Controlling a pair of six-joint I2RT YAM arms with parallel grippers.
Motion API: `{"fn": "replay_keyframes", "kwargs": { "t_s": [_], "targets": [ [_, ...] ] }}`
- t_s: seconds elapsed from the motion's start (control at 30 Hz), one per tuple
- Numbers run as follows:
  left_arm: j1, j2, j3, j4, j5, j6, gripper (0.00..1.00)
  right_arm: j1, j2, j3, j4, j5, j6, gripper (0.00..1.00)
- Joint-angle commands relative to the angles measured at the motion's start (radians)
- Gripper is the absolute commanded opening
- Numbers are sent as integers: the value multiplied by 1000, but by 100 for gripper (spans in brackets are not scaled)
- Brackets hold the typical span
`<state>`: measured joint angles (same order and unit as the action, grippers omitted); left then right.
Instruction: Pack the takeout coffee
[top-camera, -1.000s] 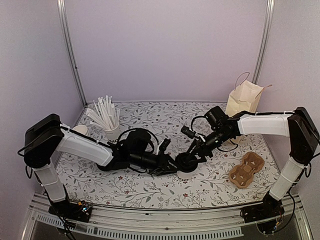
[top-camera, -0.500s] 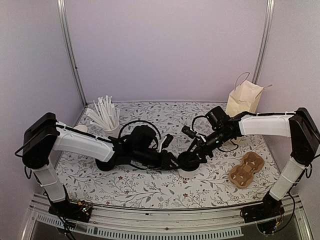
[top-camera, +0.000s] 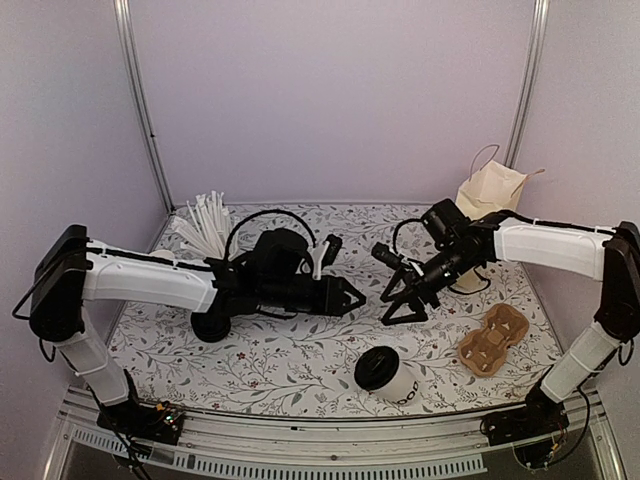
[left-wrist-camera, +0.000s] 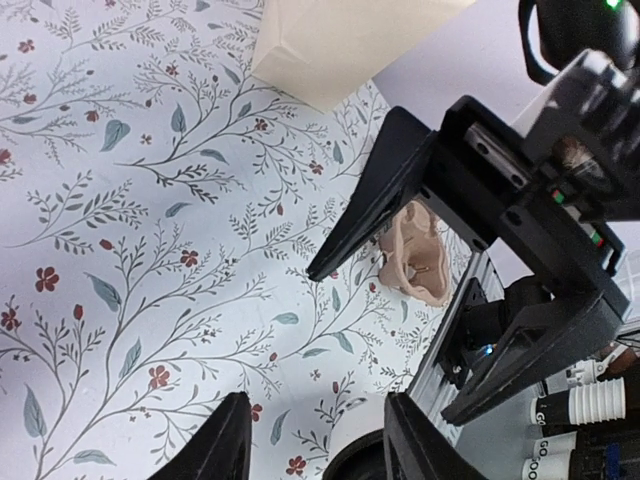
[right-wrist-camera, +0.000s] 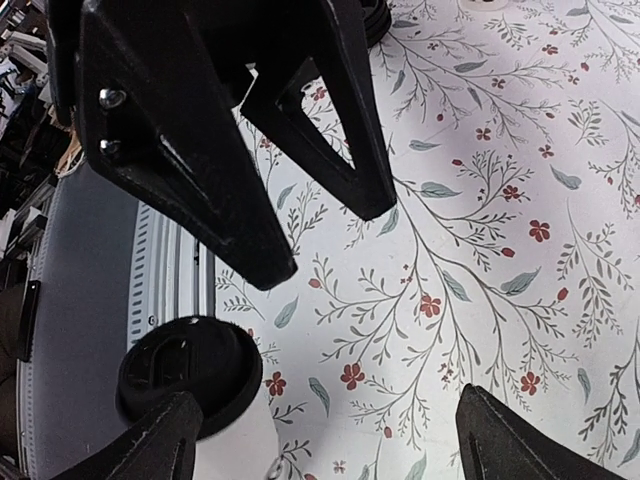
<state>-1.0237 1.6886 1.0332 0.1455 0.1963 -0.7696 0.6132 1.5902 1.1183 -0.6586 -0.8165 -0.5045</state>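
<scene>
Coffee (top-camera: 388, 375) sits at the table's (top-camera: 280, 375) 6 o'clock edge, clear of both claws. Carrier (top-camera: 493, 339) lies at 4 o'clock. Mid-table, left gripper (top-camera: 352, 297) and right gripper (top-camera: 398, 306) hang released, empty, tips facing. Bag (top-camera: 488, 197) stands at 1 o'clock.

The takeout coffee (top-camera: 388, 376) was on the counter (top-camera: 300, 370), close to its front edge and a little right of the middle. The cup carrier (top-camera: 492, 340) was to its right and slightly farther back, apart from it. The paper bag (top-camera: 487, 198) stood at the back right, behind the carrier. A cup of sticks (top-camera: 212, 235) stood at the back left. The left gripper (top-camera: 350, 300) and the right gripper (top-camera: 400, 308) faced each other over the middle, behind the coffee and apart from it.
</scene>
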Motion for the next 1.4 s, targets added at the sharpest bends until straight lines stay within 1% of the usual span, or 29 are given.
{"fn": "replay_keyframes", "kwargs": {
  "t_s": [0.0, 0.07, 0.2, 0.3, 0.33, 0.4, 0.47, 0.5, 0.57, 0.6, 0.67, 0.7, 0.73, 0.77, 0.8, 0.83, 0.9, 0.97, 1.03, 1.1, 1.27, 1.37],
  "targets": [
    [-30, -7, 21, 17, -2, 33, 48, -18, -32, -4, -20, 23, -21, 92],
    [-48, -14, 11, 4, -11, 61, 49, -18, -47, -33, -11, 37, -26, 92],
    [-97, -86, -48, -70, -109, 156, 53, -5, -111, -108, 9, 97, -67, 92],
    [-124, -166, -116, -157, -99, 198, 57, 51, -170, -156, 10, 165, -103, 93],
    [-154, -202, -132, -211, -111, 221, 58, 73, -181, -165, 1, 186, -115, 93],
    [-250, -277, -134, -337, -220, 247, 60, 103, -199, -181, -2, 209, -124, 93],
    [-341, -348, -123, -481, -359, 185, 63, 111, -208, -193, 3, 209, -122, 93],
    [-383, -375, -121, -550, -411, 117, 63, 110, -210, -197, 8, 207, -118, 93],
    [-463, -411, -122, -676, -513, -72, 64, 112, -207, -202, 23, 199, -111, 93],
    [-506, -421, -126, -738, -547, -218, 65, 114, -203, -202, 29, 195, -107, 93],
    [-610, -414, -150, -760, -568, -376, 65, 119, -189, -192, 36, 185, -101, 93],
    [-697, -392, -158, -764, -571, -424, 65, 123, -180, -186, 36, 183, -100, 93],
    [-768, -356, -156, -781, -580, -453, 80, 128, -169, -179, 34, 181, -99, 93],
    [-845, -306, -139, -805, -601, -457, 97, 133, -164, -172, 30, 178, -98, 93],
    [-906, -252, -120, -833, -624, -440, 100, 138, -156, -167, 29, 179, -100, 93],
    [-937, -180, -85, -895, -630, -426, 100, 143, -151, -164, 30, 178, -102, 93],
    [-953, -44, 16, -1044, -665, -384, 100, 149, -140, -159, 37, 176, -104, 93],
    [-964, 62, 101, -1152, -749, -345, 100, 156, -129, -154, 42, 170, -101, 93],
    [-964, 141, 147, -1233, -802, -347, 100, 162, -123, -152, 40, 168, -96, 93],
    [-963, 185, 157, -1292, -842, -374, 100, 166, -127, -155, 35, 171, -92, 93],
    [-922, 150, 78, -1289, -888, -394, 100, 166, -144, -169, 35, 196, -95, 93],
    [-868, 121, 62, -1224, -926, -304, 100, 166, -141, -169, 43, 205, -89, 93]
  ]
}}
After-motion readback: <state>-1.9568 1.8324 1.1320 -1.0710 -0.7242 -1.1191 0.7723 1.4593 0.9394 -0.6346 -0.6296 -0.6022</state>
